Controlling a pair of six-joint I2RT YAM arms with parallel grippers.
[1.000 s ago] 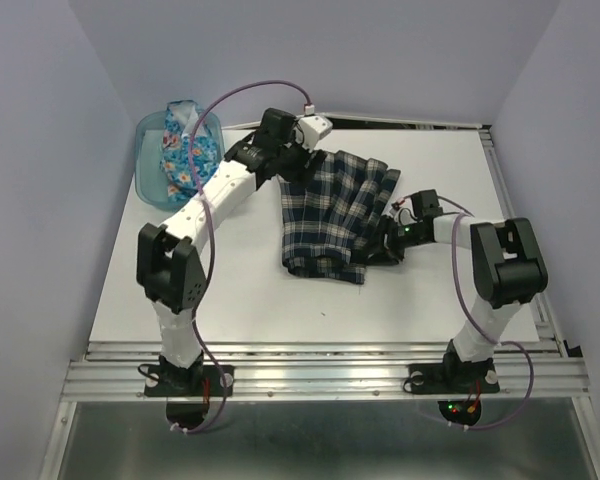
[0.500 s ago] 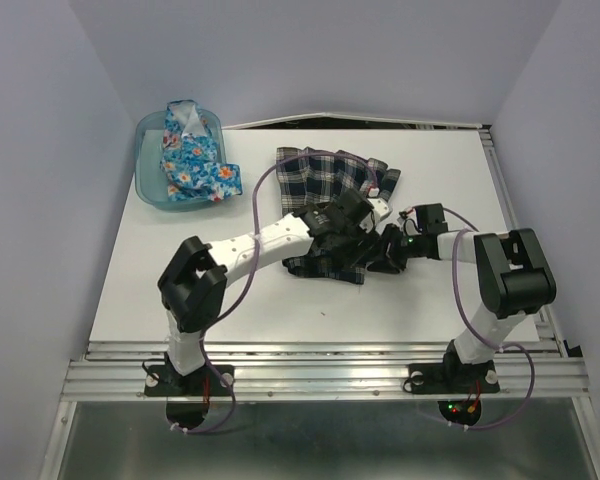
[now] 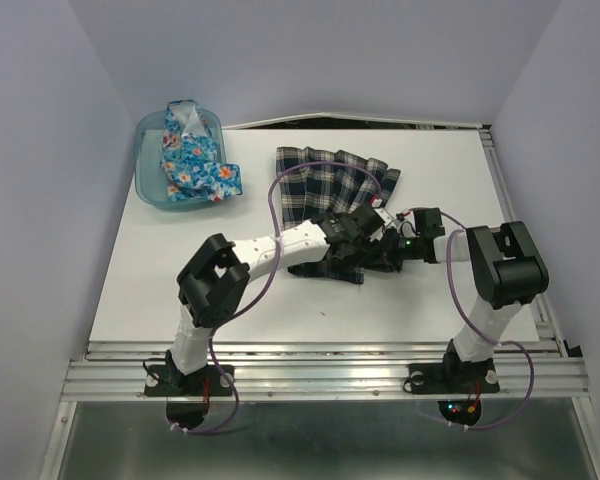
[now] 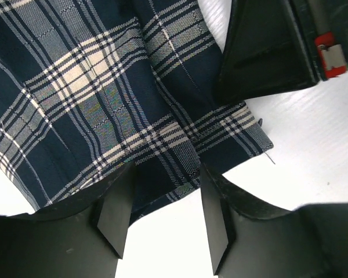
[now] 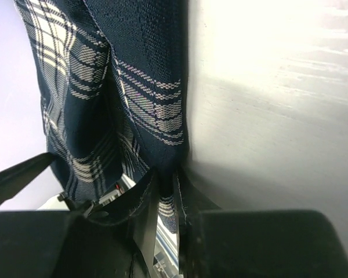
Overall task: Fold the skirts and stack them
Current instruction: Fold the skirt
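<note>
White worktop (image 3: pixel 180 290) | plaid skirt (image 3: pixel 325 185) lies mid-frame, no fold made yet | right claw (image 5: pixel 165 191) pinching its lower hem | left claw (image 4: pixel 162 220) spread over that hem | flowered skirt (image 3: pixel 190 160) heaped in bin (image 3: pixel 148 190), upper left | stacking all to come

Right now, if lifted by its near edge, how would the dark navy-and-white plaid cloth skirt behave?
Probably floppy: the dark navy-and-white plaid cloth skirt lies in soft pleats, so it should sag. Likely light: thin woven fabric. Its layers at the right gripper may slide apart.

Lab robot cell: white table (image 3: pixel 435 165), plain walls (image 3: pixel 40 150), aluminium rail (image 3: pixel 320 378).
</note>
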